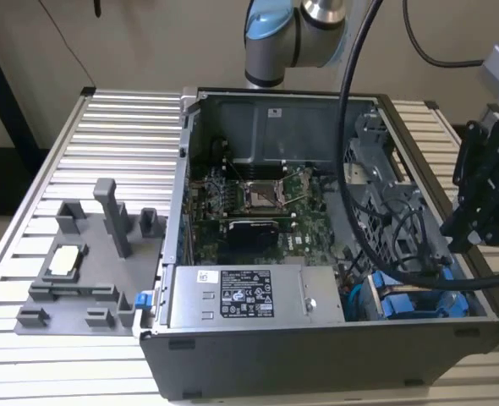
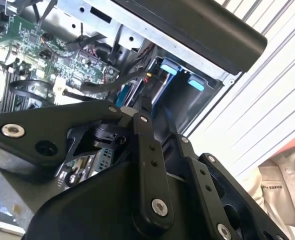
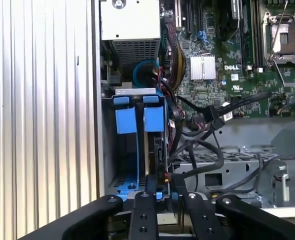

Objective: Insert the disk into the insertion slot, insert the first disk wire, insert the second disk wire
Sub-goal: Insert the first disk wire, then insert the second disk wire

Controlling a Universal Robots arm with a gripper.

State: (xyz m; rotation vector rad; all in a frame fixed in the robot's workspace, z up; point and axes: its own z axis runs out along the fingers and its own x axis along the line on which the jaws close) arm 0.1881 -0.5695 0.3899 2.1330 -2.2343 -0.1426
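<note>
The slatted aluminium table [image 1: 123, 127] carries an open black computer case [image 1: 317, 364] at the centre of the exterior view. The arm [image 1: 275, 34] stands behind the case at 12 o'clock. A grey fixture tray [image 1: 80, 296] lies on the table at the case's 9 o'clock, just beside its wall.

Inside the case, the silver power supply [image 1: 249, 296] fills the 6 o'clock side. The green motherboard [image 1: 275, 203] lies flat beyond it, towards 12 o'clock.

The gripper [image 1: 451, 233] hangs over the case's 3 o'clock wall, angled down into the 4 o'clock corner. That corner holds the insertion slot [image 3: 106, 150], a grey sheet-metal bay.

The disk [image 3: 154, 120] sits inside the slot in its bright blue carrier. It stands on edge, just beside an empty blue carrier [image 3: 126, 120]. In the first wrist view both blue tabs line up at the bay's mouth, close to a coil of blue cable [image 3: 146, 75].

The fingers [image 2: 145, 107] are at the far end of the disk from its tab. They stand apart by the black plug of a disk wire [image 3: 166, 176], not clenched on it, though the linkage hides much of the view. The plug is at the disk's rear edge, and whether it is seated there I cannot tell. Loose black cables [image 3: 207, 155] loop across the metal cage beside the bay.
</note>
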